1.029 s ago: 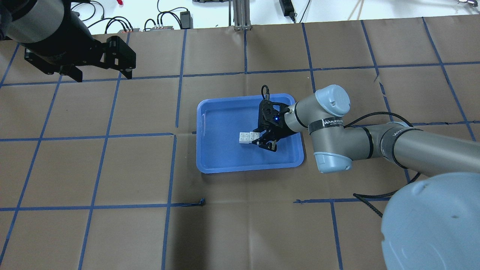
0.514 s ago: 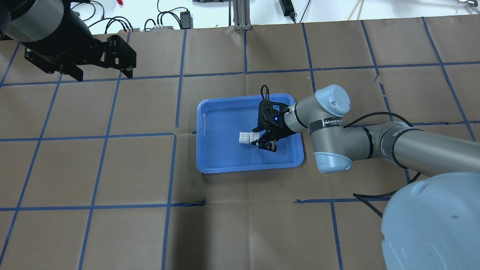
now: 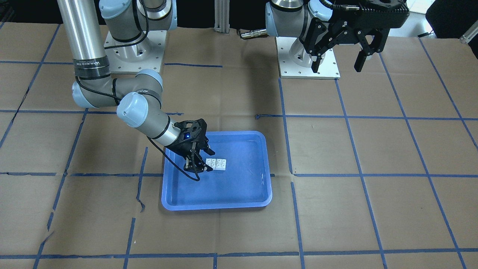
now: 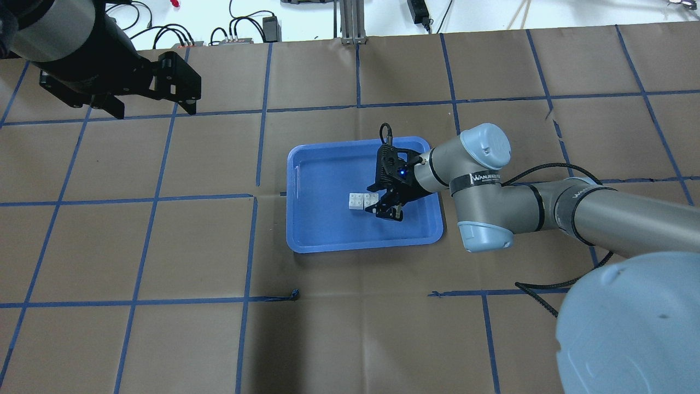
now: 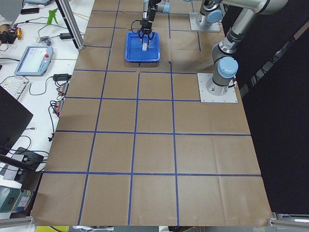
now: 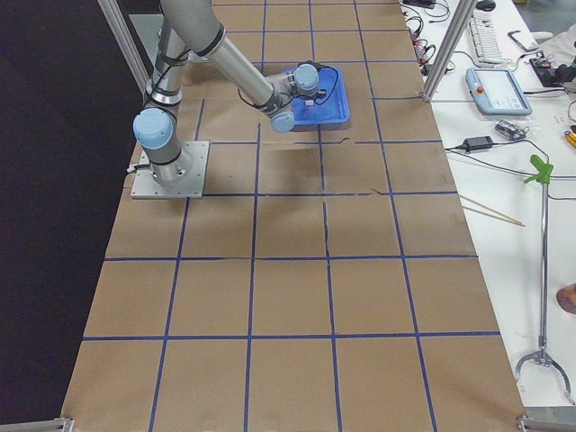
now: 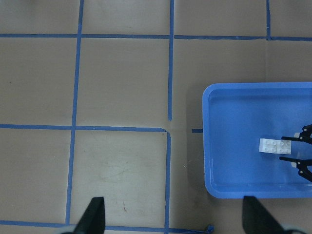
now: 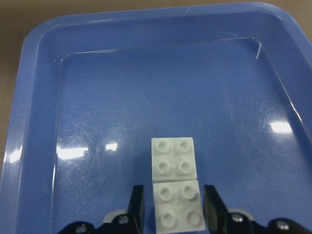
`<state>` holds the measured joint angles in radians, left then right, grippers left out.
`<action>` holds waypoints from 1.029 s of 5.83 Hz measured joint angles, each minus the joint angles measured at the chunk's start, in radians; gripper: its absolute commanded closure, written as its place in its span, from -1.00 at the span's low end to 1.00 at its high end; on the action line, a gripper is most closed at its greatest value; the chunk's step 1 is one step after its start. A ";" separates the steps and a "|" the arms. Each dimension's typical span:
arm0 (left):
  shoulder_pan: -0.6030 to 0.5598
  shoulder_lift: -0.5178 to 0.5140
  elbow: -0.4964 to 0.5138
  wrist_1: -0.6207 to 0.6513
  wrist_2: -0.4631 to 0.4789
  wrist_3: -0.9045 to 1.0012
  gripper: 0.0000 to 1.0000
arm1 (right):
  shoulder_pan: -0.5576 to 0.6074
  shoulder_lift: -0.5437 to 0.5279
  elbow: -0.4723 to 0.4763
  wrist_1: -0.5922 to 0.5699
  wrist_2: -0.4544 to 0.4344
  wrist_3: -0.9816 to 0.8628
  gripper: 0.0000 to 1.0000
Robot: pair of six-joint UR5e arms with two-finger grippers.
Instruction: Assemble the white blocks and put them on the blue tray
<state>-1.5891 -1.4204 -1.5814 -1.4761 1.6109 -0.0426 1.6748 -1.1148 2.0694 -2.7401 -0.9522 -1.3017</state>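
Note:
Two white blocks (image 4: 358,201) lie side by side, studs up and touching, on the floor of the blue tray (image 4: 317,230). They also show in the front view (image 3: 219,164) and the left wrist view (image 7: 272,145). My right gripper (image 4: 383,203) is low in the tray, its jaws on either side of the near block (image 8: 178,212) with a thin gap on one side. The far block (image 8: 173,158) lies free in front of it. My left gripper (image 4: 152,106) hangs open and empty, high over the table's far left.
The tray (image 3: 242,186) sits mid-table on brown paper with blue tape lines. The arm bases (image 3: 308,56) stand on the robot's side. Cables and a power supply (image 4: 270,27) lie beyond the table's far edge.
The left gripper has hardly moved. The right gripper has opened wider; the white blocks show no visible change.

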 measured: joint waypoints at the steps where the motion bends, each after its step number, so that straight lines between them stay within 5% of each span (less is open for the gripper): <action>1: 0.000 0.000 0.000 0.000 -0.001 0.001 -0.99 | -0.002 -0.004 -0.035 0.013 -0.012 0.014 -1.00; 3: -0.002 -0.001 0.003 0.000 -0.004 0.001 -0.99 | -0.016 -0.039 -0.153 0.185 -0.071 0.032 -1.00; 6: -0.002 -0.002 0.004 0.000 -0.027 0.000 -0.99 | -0.098 -0.135 -0.437 0.754 -0.219 0.145 -1.00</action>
<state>-1.5908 -1.4224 -1.5770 -1.4757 1.5836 -0.0429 1.5764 -1.2500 1.6328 -1.9859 -1.1712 -1.1566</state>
